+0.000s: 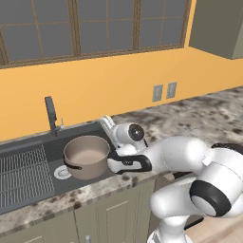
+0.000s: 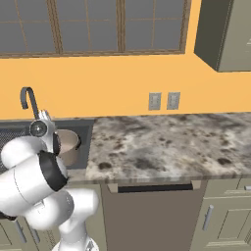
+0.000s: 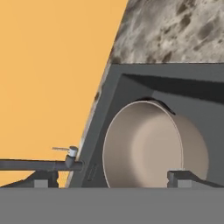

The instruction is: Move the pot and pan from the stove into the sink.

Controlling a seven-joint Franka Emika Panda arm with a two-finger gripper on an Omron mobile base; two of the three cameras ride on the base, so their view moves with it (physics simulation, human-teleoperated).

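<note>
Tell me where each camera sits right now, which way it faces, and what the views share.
Left base view: behind the arm's left, looking forward and down at the sink holding the pot; white arm rises lower right.
Right base view: behind the arm's right, over the counter; arm lower left.
Hand view: on the hand, into the pot; open tool at bottom.
All share the pot, sink and faucet.

The wide, deep, round taupe-beige pot (image 1: 87,156) looks like brushed metal with a matt sheen, its pale inside smooth; its dark loop handles look matt. The dark grey rectangular sink (image 1: 28,176) has a dull, matt finish, and its left part is ribbed. The dark upright faucet (image 1: 51,115) looks like satin metal. The speckled grey-and-cream countertop (image 2: 166,142), to the right, looks like polished stone. The orange wall (image 1: 109,85) is flat and matt.
</note>
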